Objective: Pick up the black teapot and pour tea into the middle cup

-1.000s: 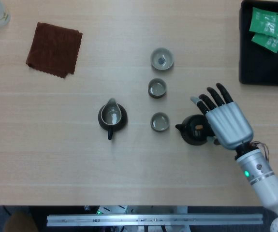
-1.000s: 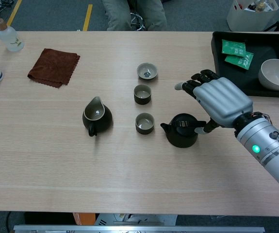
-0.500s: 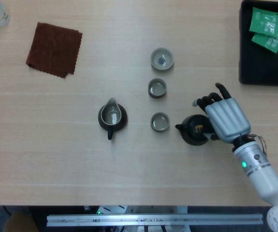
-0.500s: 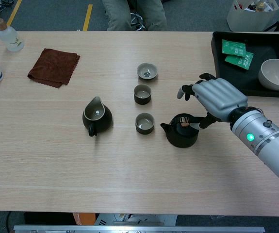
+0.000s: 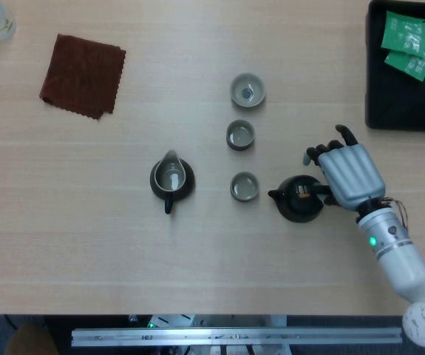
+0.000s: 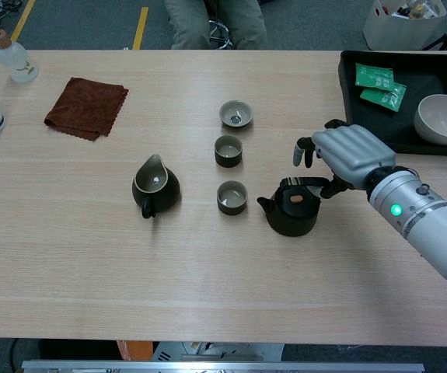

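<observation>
The black teapot [image 5: 299, 200] [image 6: 291, 210] stands on the table with its spout pointing left toward the nearest of three cups. The middle cup [image 5: 240, 135] [image 6: 228, 150] sits between a far cup [image 5: 247, 89] and the near cup [image 5: 245, 186]. My right hand [image 5: 349, 174] [image 6: 346, 151] hovers just right of and above the teapot. Its fingers curl downward over the handle side and the thumb reaches close to the handle. No firm grip on the handle shows. The left hand is out of both views.
A dark pitcher [image 5: 172, 180] [image 6: 155, 185] stands left of the cups. A brown cloth [image 5: 83, 75] lies at the far left, near two bottles [image 6: 13, 58]. A black tray [image 6: 350, 81] at the right holds green packets and a white bowl [image 6: 443, 119].
My right hand has moved slightly toward the far side of the table and dropped lower. Its fingers have gone from spread out over the teapot to curled down beside the handle.
</observation>
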Robot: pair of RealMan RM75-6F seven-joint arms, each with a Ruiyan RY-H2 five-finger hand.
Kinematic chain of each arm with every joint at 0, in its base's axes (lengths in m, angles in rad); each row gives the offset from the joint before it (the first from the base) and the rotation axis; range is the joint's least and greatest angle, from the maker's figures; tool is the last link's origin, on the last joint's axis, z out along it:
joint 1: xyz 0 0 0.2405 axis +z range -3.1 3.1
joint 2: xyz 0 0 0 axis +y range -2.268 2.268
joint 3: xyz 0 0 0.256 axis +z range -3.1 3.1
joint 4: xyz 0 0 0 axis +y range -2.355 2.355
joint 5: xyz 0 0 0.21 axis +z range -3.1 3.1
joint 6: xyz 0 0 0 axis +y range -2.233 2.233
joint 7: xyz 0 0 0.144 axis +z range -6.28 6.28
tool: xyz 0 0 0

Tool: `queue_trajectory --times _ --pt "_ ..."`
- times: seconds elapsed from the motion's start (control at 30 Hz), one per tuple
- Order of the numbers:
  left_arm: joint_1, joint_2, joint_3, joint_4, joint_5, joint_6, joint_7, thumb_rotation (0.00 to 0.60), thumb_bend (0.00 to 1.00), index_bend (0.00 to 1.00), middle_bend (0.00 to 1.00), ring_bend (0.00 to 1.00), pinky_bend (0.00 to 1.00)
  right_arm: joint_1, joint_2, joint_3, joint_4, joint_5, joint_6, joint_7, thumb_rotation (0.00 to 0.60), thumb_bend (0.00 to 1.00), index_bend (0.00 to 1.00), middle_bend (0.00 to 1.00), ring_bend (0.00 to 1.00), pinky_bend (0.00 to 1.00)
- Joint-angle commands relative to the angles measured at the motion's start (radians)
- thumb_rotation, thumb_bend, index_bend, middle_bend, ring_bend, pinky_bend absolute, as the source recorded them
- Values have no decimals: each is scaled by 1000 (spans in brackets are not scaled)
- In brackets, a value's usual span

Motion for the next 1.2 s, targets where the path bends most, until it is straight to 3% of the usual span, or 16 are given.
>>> queue_trajectory --times 0.03,0.2,0.7,1.2 --pt "0 3 1 -2 -1 -2 1 600 358 179 106 93 122 10 -11 3 22 16 11 7 600 329 380 443 342 95" --pt "1 6 0 -5 -3 -3 2 600 358 179 106 93 122 23 -21 5 53 34 19 15 600 329 380 442 342 95" --pt "8 12 2 -16 -3 4 8 600 358 179 106 93 122 61 4 -8 10 96 -58 124 600 333 383 448 345 95" --pt "11 16 4 -23 0 5 9 600 358 179 106 93 122 91 86 13 -77 170 -150 297 600 336 424 490 386 95"
